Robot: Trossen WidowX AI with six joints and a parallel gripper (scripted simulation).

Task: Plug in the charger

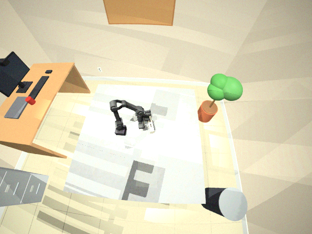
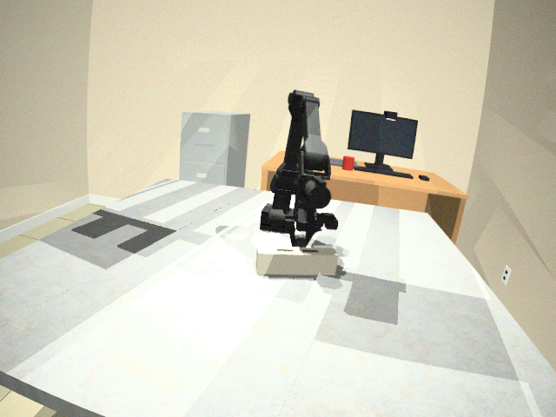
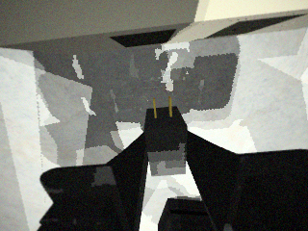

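On the grey-patched bench (image 2: 188, 323) my arm (image 2: 301, 148) bends down over the cream strip (image 2: 296, 262). Just above its top face my fingers are clenched on the dark charger (image 3: 165, 130), whose two yellow prongs (image 3: 163, 108) point ahead, short of the dark slots (image 3: 143, 38).

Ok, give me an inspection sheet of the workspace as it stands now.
Surface: grey and white patchy table.
Job's things: black charger, two yellow prongs free, not yet in a slot; cream power strip under the gripper.
Clutter: nothing seen on the table.
Gripper: shut on the charger.
Cables: nothing seen.
Surroundings: desk with monitor and red cup, filing cabinet, potted plant.
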